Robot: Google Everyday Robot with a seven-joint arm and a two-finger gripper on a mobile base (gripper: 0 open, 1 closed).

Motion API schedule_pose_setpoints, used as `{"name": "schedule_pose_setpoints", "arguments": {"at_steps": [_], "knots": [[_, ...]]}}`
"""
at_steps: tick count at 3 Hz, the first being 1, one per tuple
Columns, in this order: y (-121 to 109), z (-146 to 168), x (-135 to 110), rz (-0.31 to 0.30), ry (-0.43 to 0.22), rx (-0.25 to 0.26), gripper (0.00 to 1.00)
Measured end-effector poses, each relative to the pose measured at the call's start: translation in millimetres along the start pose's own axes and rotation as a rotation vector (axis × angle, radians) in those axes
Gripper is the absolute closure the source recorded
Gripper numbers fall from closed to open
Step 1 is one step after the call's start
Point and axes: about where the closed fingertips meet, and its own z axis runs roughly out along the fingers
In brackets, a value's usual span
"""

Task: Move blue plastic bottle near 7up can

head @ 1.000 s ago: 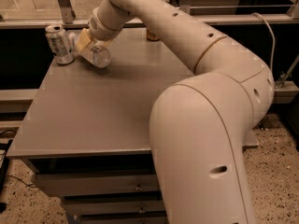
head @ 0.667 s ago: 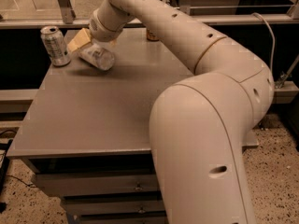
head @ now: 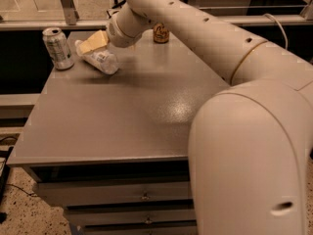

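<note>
The blue plastic bottle (head: pixel 99 59) lies on its side at the back left of the grey table (head: pixel 127 116), with its white cap pointing to the back left. The 7up can (head: pixel 57 48) stands upright just left of it, a small gap apart. My gripper (head: pixel 93 45) is right over the bottle, at the end of the white arm that reaches in from the right. Part of the bottle's neck is hidden behind the gripper.
A brown-orange can (head: pixel 161 33) stands at the back edge of the table, right of my arm. My arm's big white body (head: pixel 249 151) fills the right foreground. Drawers (head: pixel 142 197) sit under the tabletop. A metal rail runs behind the table.
My gripper has opened a little wider and moved a little away from the 7up can. The view has not shifted.
</note>
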Motion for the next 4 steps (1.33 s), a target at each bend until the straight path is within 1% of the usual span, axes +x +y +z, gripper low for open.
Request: {"name": "schedule_pose_setpoints", "arguments": {"at_steps": [1, 2, 3, 4], "knots": [[-10.1, -37.7, 20.4, -0.004, -0.103, -0.021, 0.0], [-40.3, -90.1, 42.2, -0.017, -0.229, -0.011, 0.0], [-61.8, -119.0, 52.3, -0.015, -0.285, 0.007, 0.0], [-61.8, -119.0, 52.3, -0.015, -0.285, 0.007, 0.0]]}}
